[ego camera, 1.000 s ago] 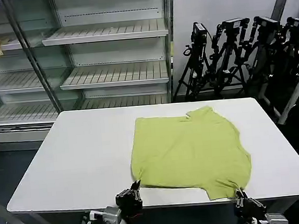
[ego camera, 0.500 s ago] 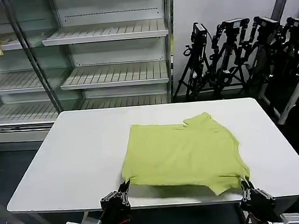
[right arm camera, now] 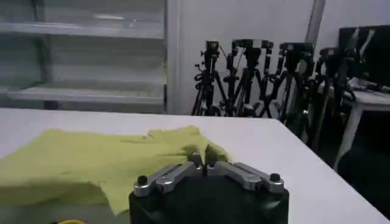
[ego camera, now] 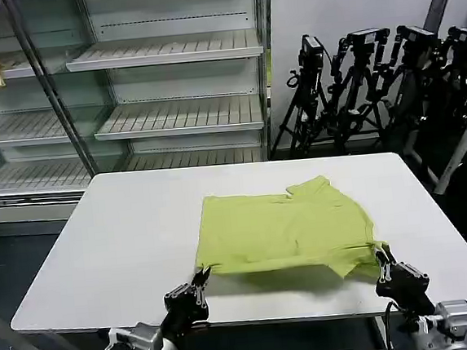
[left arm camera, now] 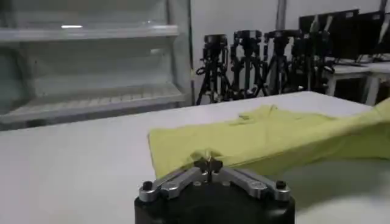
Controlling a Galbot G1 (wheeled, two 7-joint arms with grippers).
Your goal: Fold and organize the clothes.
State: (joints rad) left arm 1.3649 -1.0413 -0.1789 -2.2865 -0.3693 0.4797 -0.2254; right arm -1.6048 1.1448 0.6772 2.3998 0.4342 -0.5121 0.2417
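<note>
- Lime yellow-green short-sleeved cotton T-shirt (ego camera: 291, 229) lying on the white rectangular surface (ego camera: 125, 242), right of centre, near side edge lifted off it.
- Left claw (ego camera: 198, 279) at the near-left hem corner, tips pinched shut on the fabric; the left wrist view shows the 2 tips (left arm camera: 208, 163) meeting with cloth caught at them.
- Right claw (ego camera: 381, 252) at the near-right corner, also clamped on the T-shirt; in the right wrist view a fold of fabric (right arm camera: 201, 149) sits between the closed tips.
- Both corners held at matching height, apparently so the near side rises as 1 straight edge and can be carried toward the far side for a lengthwise fold.
- Shadow under the raised edge: front portion airborne, far portion flat on the surface, acting as anchor.
- Soft, thin knit; sags between the 2 grips and drapes in shallow wrinkles, no stiffness.
- Plain side up; no print visible.
- Surface smooth, matte, rounded corners; low friction likely, so the cloth may slide instead of folding.
- Fold judged at an early stage, nothing stacked yet.
- Background: metal shelving (ego camera: 172, 82) with slatted shelves, black tripods (ego camera: 372, 81) against the wall.
</note>
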